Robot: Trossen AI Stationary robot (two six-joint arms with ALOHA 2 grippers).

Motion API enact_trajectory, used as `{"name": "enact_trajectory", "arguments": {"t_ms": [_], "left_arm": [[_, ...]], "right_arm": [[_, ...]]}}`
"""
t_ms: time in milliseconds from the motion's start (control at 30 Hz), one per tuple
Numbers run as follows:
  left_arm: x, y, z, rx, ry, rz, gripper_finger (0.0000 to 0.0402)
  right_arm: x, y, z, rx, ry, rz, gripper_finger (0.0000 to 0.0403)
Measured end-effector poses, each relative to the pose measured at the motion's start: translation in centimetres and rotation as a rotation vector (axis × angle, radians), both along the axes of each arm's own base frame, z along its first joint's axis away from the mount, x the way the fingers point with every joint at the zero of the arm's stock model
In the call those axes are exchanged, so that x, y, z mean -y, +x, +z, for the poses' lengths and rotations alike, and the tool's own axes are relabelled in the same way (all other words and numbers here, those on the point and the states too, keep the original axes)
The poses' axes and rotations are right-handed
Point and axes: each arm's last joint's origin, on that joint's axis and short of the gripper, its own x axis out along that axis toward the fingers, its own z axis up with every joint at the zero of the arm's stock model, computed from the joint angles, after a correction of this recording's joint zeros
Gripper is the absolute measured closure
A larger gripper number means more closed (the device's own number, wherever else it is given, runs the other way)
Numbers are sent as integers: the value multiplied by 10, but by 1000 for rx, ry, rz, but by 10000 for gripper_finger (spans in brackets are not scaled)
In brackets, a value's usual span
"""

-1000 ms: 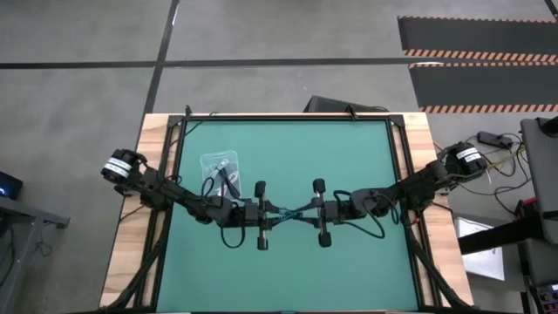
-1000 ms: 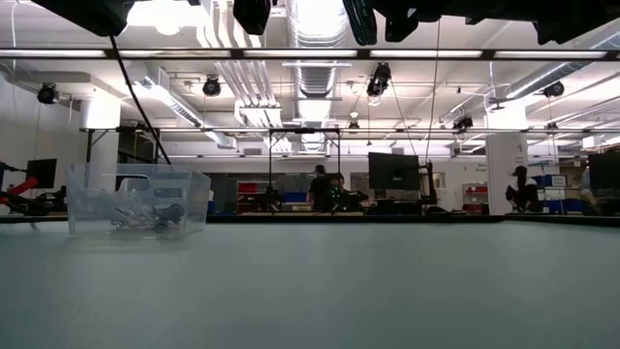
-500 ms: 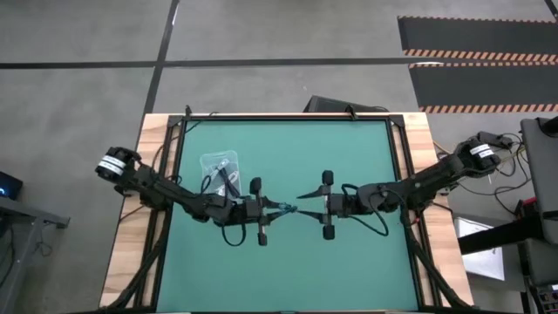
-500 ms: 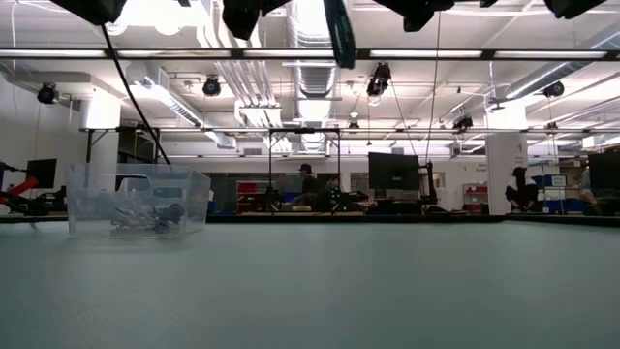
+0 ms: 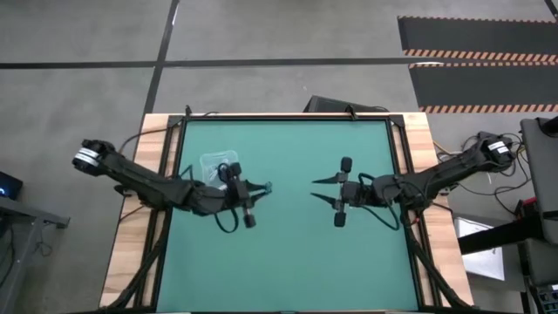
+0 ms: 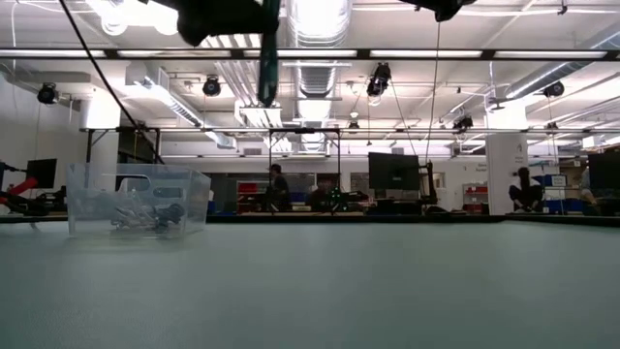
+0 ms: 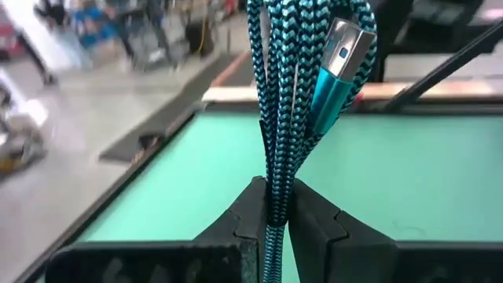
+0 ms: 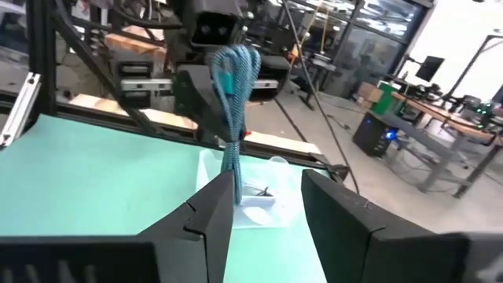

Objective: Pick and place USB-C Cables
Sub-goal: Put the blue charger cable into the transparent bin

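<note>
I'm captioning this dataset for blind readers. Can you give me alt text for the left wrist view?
A folded bundle of teal-and-black braided cable with a teal metal plug stands upright, pinched between the left gripper's two dark fingers. Behind it lies the green table mat with its wooden edge, and blurred floor beyond.

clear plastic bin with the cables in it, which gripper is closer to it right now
Left. The left gripper, shut on a teal braided cable, hovers just beside the clear bin. The right gripper, open and empty, is farther off across the mat.
</note>
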Motion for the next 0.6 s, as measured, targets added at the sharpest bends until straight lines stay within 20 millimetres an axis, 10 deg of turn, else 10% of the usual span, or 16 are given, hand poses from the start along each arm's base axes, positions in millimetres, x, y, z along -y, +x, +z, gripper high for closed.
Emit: {"name": "enact_trajectory", "arguments": {"t_ms": [600], "left_arm": [[-52,-47,20,-577,-332,244,380]], "right_arm": [[4,-7,3,-29,-56,-41,274]]}}
